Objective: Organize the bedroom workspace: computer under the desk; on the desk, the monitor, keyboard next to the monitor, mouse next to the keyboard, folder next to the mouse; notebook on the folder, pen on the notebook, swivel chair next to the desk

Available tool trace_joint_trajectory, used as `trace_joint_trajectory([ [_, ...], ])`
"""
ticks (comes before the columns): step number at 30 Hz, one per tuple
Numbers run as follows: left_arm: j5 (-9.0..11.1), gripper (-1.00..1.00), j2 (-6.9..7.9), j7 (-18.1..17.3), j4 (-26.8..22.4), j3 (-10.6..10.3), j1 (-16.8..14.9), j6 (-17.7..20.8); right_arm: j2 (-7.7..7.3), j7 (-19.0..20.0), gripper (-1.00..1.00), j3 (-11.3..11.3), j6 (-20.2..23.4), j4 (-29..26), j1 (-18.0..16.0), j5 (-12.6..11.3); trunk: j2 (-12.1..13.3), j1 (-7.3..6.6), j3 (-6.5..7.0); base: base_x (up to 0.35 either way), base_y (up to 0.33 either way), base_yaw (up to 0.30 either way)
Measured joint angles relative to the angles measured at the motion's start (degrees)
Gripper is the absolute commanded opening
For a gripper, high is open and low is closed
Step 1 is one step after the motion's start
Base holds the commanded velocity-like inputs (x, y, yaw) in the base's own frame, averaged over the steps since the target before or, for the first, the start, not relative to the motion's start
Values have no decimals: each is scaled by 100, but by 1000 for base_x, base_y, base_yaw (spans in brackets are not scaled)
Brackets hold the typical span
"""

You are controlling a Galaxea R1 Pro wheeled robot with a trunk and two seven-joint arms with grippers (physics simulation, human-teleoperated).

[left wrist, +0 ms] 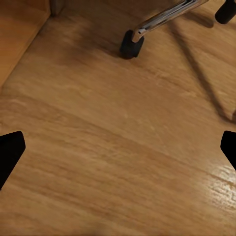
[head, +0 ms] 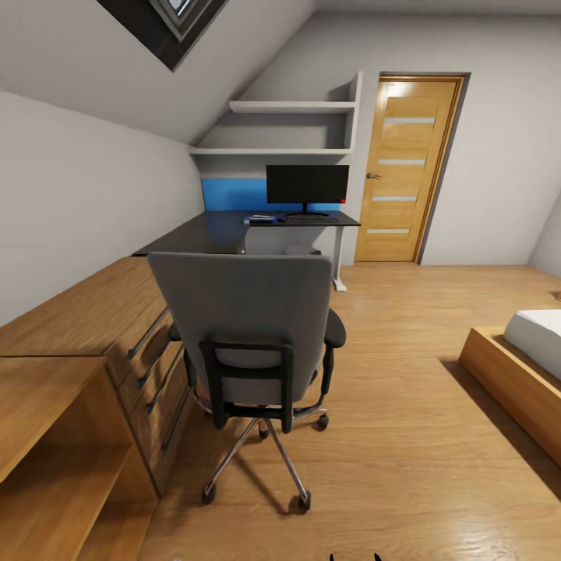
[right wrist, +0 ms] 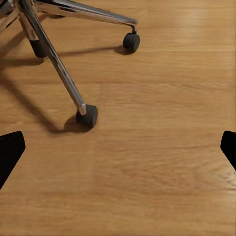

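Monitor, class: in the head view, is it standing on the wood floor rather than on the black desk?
No. The monitor stands upright on the desk, in front of the blue panel, well above the floor.

Premises: attic bedroom in a home, with a study corner. Evidence: sloped ceiling with skylight (head: 181,17); bed (head: 538,343) in wooden frame at near right; oak door (head: 405,167) at far right; light wood floor (head: 405,436). Far left corner holds desk (head: 218,232) with monitor (head: 307,185), swivel chair (head: 249,335) before it, oak drawers (head: 109,343) along left wall.
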Motion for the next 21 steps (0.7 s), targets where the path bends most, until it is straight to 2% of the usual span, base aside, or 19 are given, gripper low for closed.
trace_joint_trajectory([
  [21,0,100,-8,0,0,0,0,0,0,0,100,0,-3,0,0,-8,0,0,0,0,2,0],
])
